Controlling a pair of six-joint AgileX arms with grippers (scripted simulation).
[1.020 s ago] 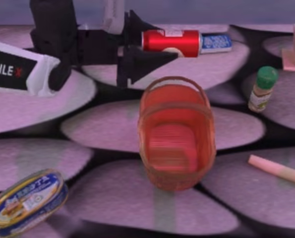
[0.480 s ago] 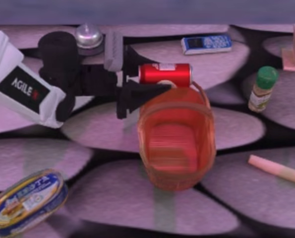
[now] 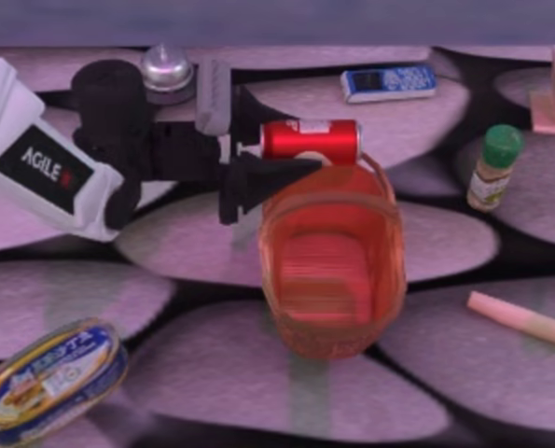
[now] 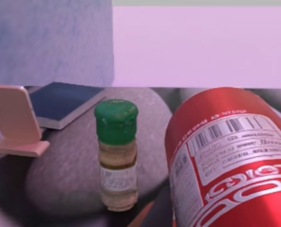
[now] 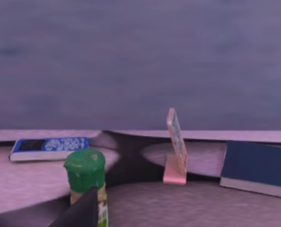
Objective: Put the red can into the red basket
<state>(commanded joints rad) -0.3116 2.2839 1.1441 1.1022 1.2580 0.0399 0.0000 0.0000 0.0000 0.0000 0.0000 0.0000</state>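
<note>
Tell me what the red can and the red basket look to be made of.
Red can, held in the left gripper: probably metal, glossy red with a printed label and barcode. Red basket: looks woven, maybe wicker or plastic, matte orange-red, ribbed bottom, arched handle.

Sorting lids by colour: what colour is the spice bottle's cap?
Green; the spice bottle's cap shows best in the left wrist view.

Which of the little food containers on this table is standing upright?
The green-capped spice bottle, at the table's right. The red can lies sideways in the left gripper; the fish tin lies flat.
</note>
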